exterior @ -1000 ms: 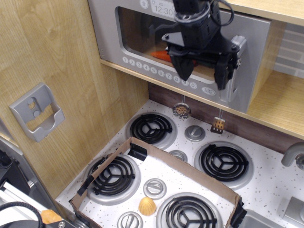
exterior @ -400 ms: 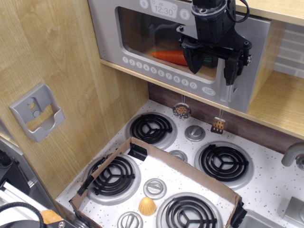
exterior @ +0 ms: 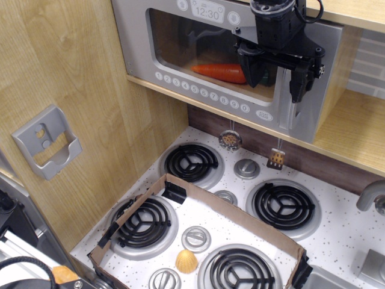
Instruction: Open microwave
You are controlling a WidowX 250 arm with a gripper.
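Observation:
The silver-grey microwave [exterior: 150,42] sits on a wooden shelf at the top of the view. Its clear window door looks closed, with an orange carrot [exterior: 219,72] inside. A row of round white buttons [exterior: 198,93] runs under the window and the clock [exterior: 207,11] reads 12:30. The vertical grey handle [exterior: 289,117] is at the door's right side. My black gripper [exterior: 275,78] is open in front of the door. One finger [exterior: 249,71] is over the window and the other covers the handle's upper part. Whether it touches the handle cannot be told.
Below is a toy stove [exterior: 337,235] with four black coil burners and a brown cardboard frame [exterior: 234,211] lying on it. A yellow shell-shaped piece [exterior: 186,261] lies near the front. Two small utensils [exterior: 229,139] hang under the microwave. A grey wall holder [exterior: 45,141] is at the left and a faucet [exterior: 370,194] at the right.
My gripper has moved right and up across the door. Its right finger now overlaps the handle's top, and more of the carrot shows.

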